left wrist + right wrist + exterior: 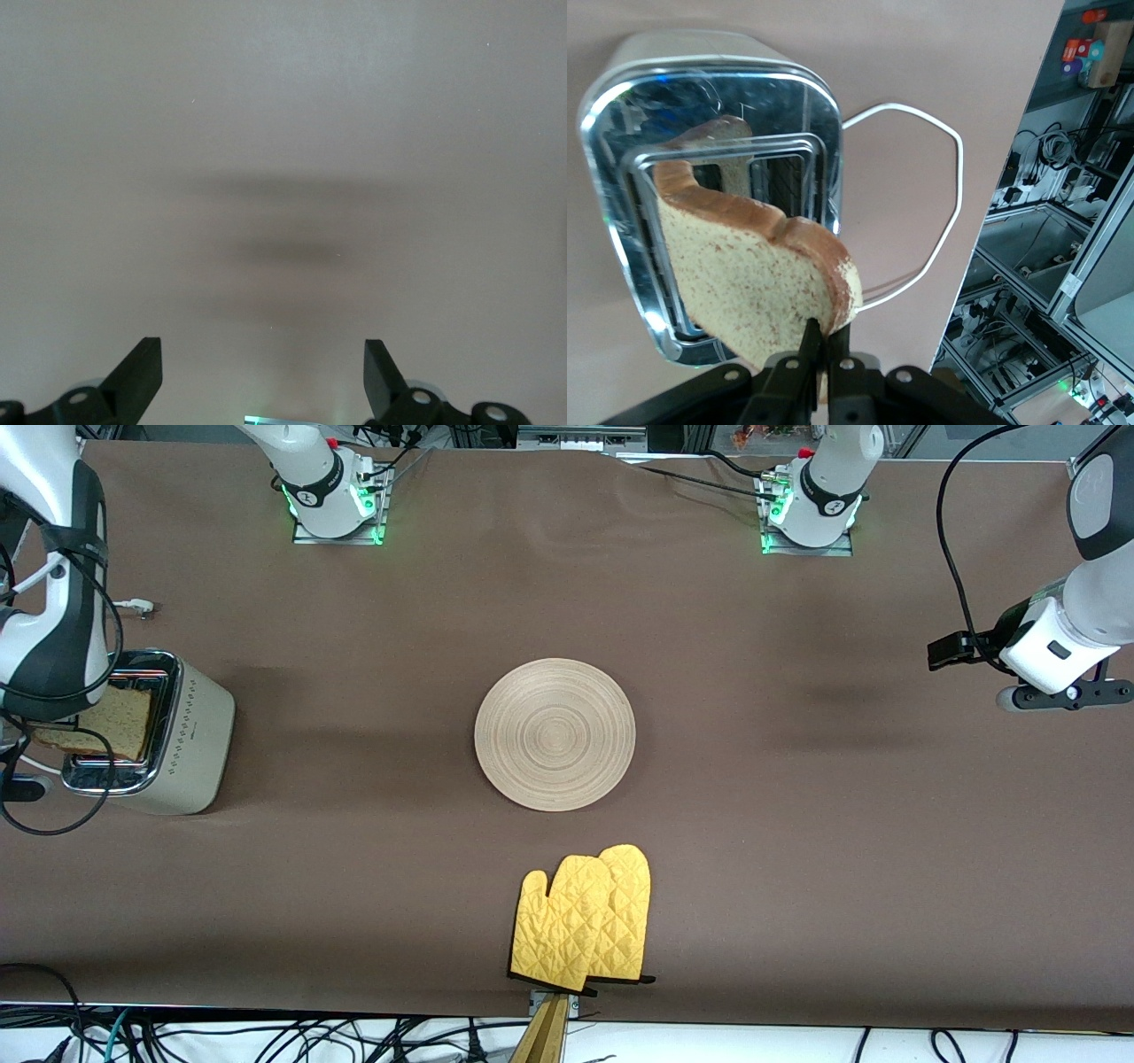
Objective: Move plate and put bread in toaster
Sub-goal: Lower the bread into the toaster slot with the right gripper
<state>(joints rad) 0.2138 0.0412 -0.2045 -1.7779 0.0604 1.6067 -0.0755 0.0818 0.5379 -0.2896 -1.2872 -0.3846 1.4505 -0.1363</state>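
Right pincer [819, 354] pinches bread [753, 283] — seemingly above toaster [620, 97].

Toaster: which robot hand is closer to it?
Right. The right gripper holds the bread over the toaster; the left gripper waits, open, at the table's left-arm end.

I count one plate [555, 734], one slice of bread [111, 724] over my one toaster [182, 735], and two yellow oven mitts [585, 919] nearer the front camera than the plate.
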